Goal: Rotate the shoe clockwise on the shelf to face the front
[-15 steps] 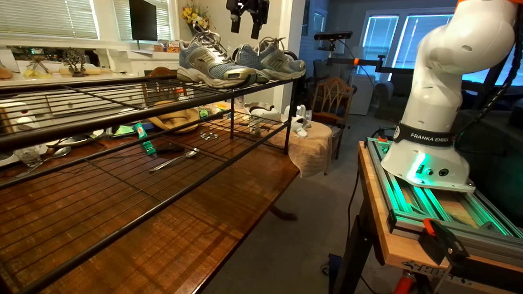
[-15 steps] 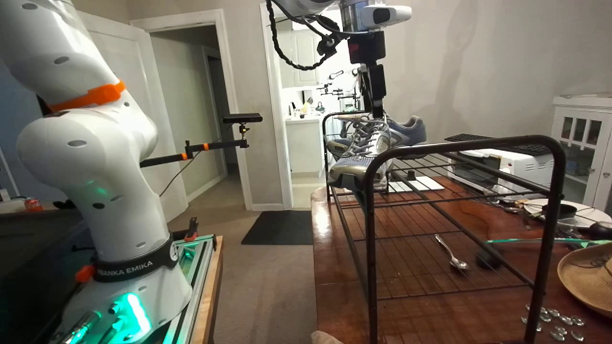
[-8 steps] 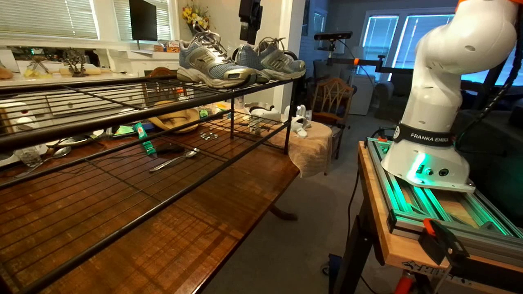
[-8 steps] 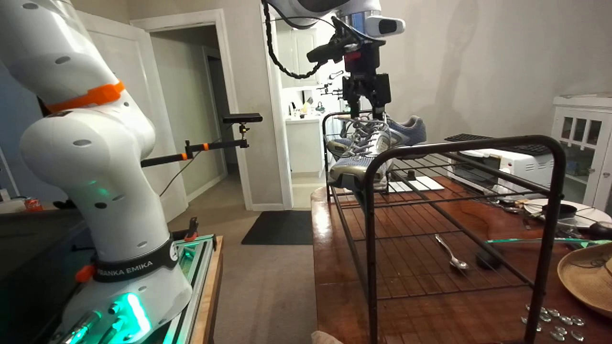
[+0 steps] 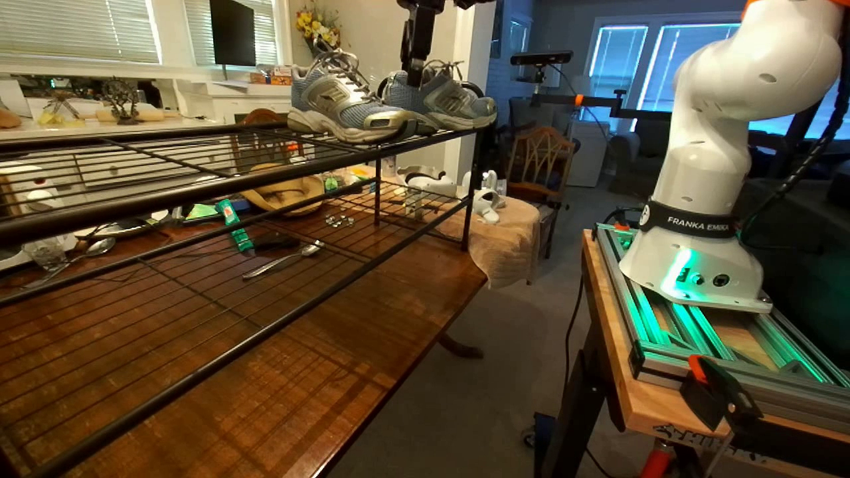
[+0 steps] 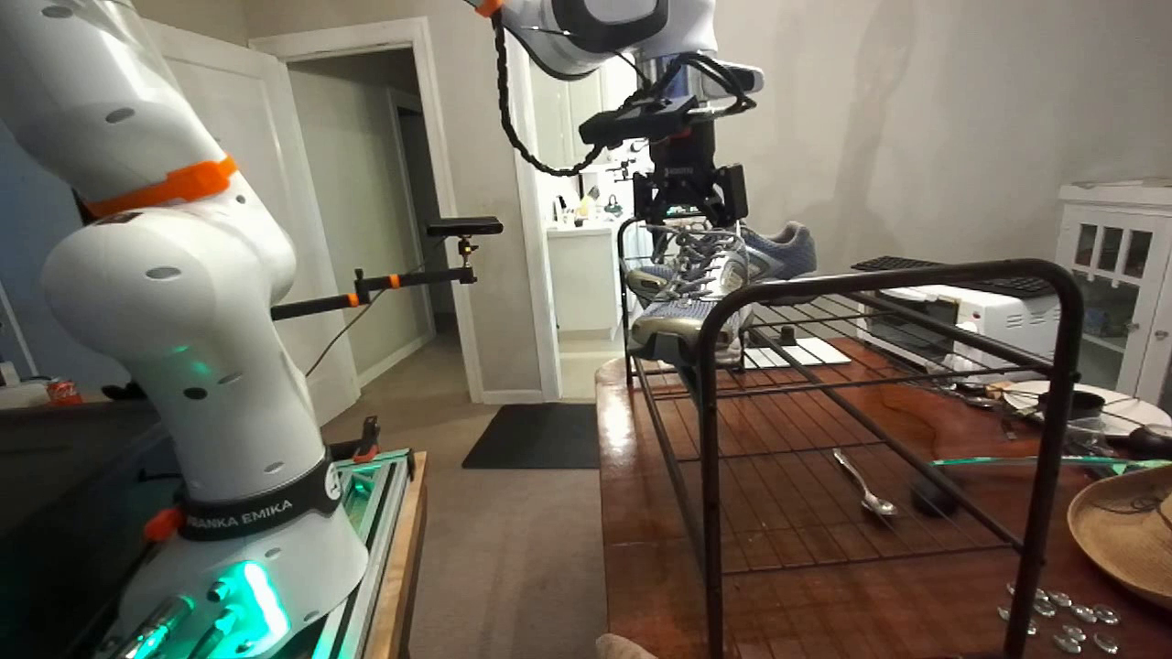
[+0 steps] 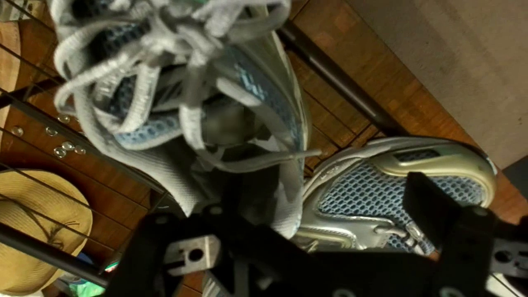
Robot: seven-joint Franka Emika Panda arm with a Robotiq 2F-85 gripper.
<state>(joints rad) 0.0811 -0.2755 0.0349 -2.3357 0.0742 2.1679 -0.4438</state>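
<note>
Shoe (image 7: 159, 132) on shelf (image 7: 348, 85), upper left of wrist frame; end effector (image 7: 324, 183) spread wide, gripping nothing, one finger (image 7: 429, 210) over neighbour shoe (image 7: 367, 194), lower right, so closing here may drag both.

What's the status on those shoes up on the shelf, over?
Pincer open, close over one shoe, contact unclear. Shoe on shelf, pointing differently from second shoe. Second shoe close alongside, might crowd the turn.
</note>
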